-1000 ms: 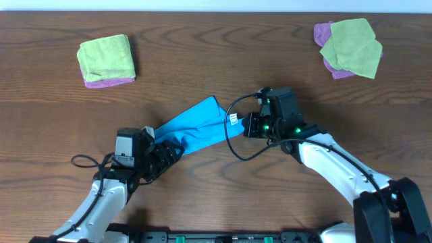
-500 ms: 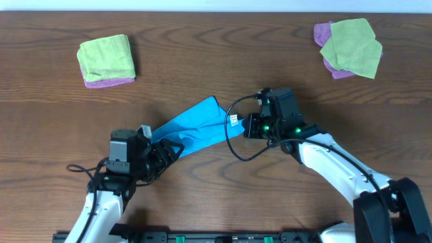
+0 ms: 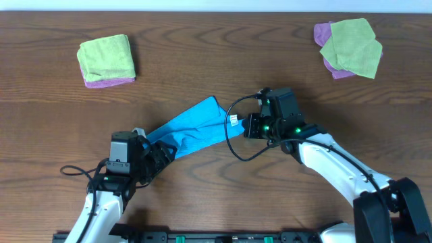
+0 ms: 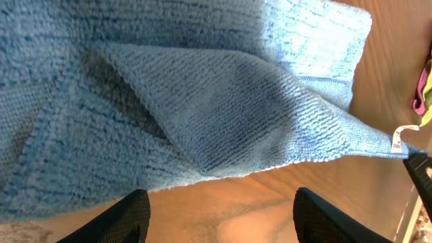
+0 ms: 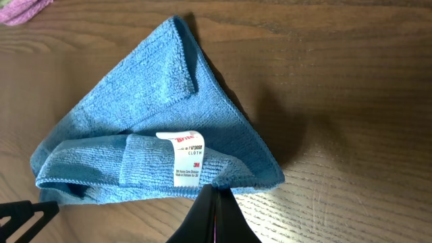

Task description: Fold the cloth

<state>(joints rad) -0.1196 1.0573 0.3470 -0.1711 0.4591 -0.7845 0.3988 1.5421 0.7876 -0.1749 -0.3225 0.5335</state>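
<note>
Near the middle of the table (image 3: 223, 61), the cloth (image 3: 196, 127) is lying as a bunched blue band, running slantwise between the two arms, with one end by the left arm and the other by the right. At the right-hand end the right gripper (image 5: 213, 201) is pinching the cloth's hem, its jaws pressed together on the fabric just beside the white label (image 5: 185, 158), which is lying across a rolled edge. From the right wrist view the cloth is showing as a rough triangle, one corner folded over on top and pointing away from the gripper. At the other end the left gripper (image 4: 217, 212) is facing the cloth with its jaws spread wide. Its two dark fingertips (image 4: 131, 217) are showing at the bottom of the left wrist view with bare wood between them, and the cloth's creased edge is lying just beyond them, not between them. A black cable (image 3: 235, 145) is looping from the right arm beside the cloth. Well apart, at the far left, a lime-green cloth (image 3: 106, 57) is resting on a purple cloth (image 3: 108, 83). At the far right, another lime-green cloth (image 3: 352, 46) is overlapping another purple cloth (image 3: 325, 32).
</note>
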